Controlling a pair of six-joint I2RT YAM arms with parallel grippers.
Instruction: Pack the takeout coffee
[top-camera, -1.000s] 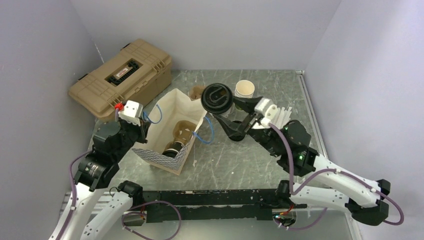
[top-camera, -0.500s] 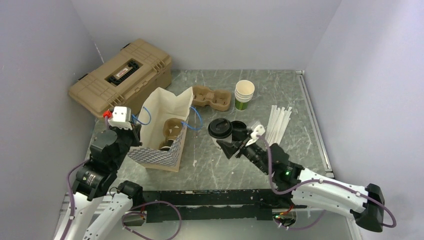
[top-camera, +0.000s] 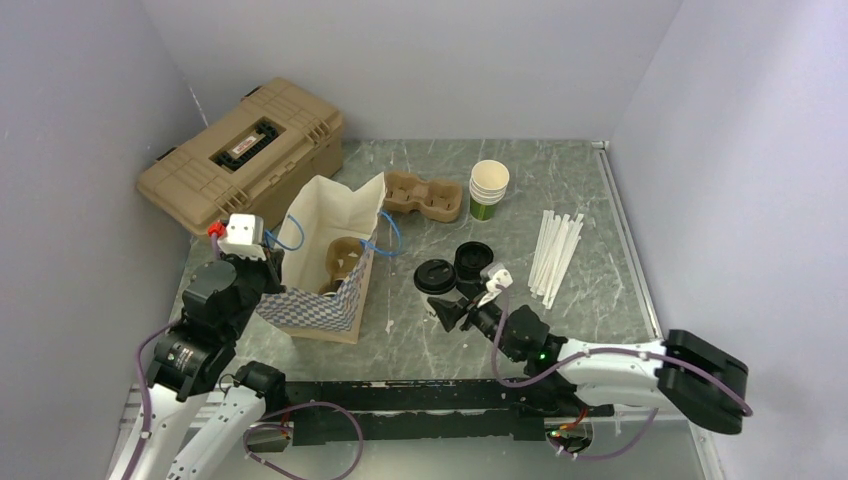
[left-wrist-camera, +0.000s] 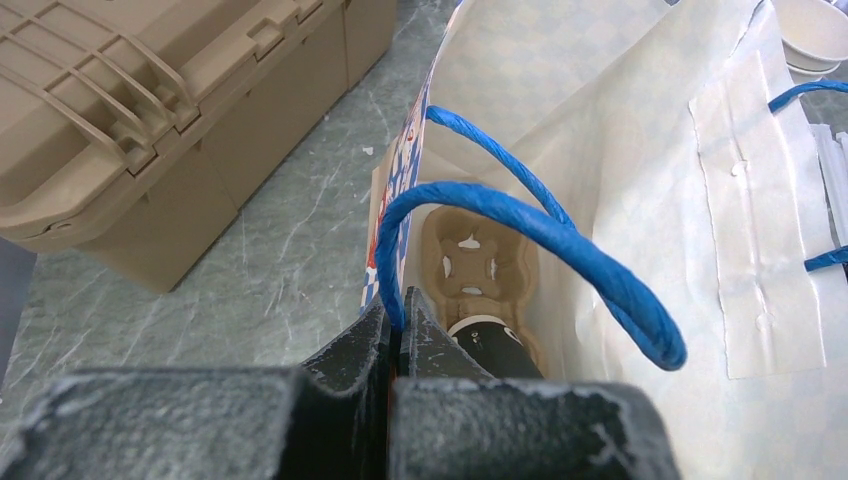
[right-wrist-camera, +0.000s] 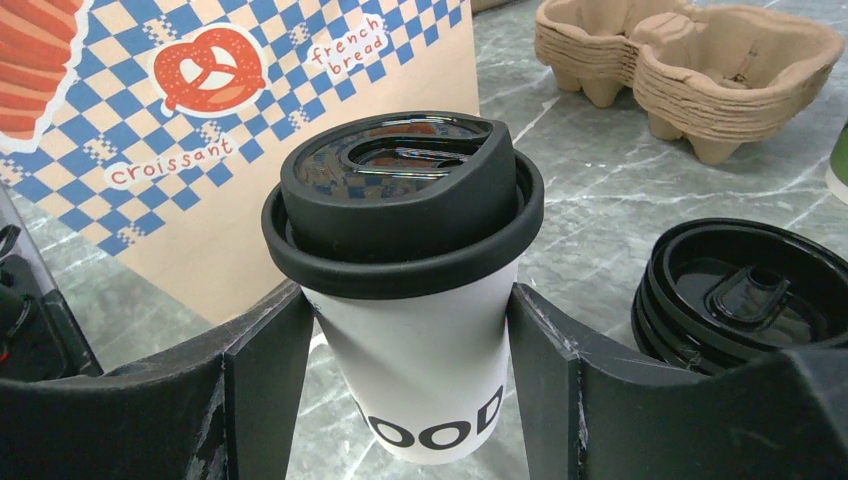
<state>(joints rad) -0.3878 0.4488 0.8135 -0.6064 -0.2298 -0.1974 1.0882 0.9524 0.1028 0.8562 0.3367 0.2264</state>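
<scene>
1. From above, I see the coffee (top-camera: 436, 277) upright outside the bag (top-camera: 330, 215), between it and the lids (top-camera: 473, 258) and just beside the lids. My right claw (top-camera: 447, 310) comes at it from the near side. My left claw (top-camera: 276, 268) sits at the bag's near left rim. The case (top-camera: 245, 150) lies behind the bag. The trays (top-camera: 423, 195), the cups (top-camera: 489, 185) and the straws (top-camera: 555, 250) are farther back and to the right.
2. At the left wrist, the left claw (left-wrist-camera: 395, 310) is pressed together on the bag's blue handle (left-wrist-camera: 520, 215). Down inside the bag (left-wrist-camera: 600, 130) I see a tray (left-wrist-camera: 470, 265).
3. At the right wrist, the coffee (right-wrist-camera: 405, 280) stands between my two fingers (right-wrist-camera: 270, 370). Both touch its pale wall under the black lid, so the claw pinches it. The checked bag (right-wrist-camera: 250, 130) is close behind on the left. The lids (right-wrist-camera: 745, 300) are just to the right and the trays (right-wrist-camera: 690, 70) are beyond.
</scene>
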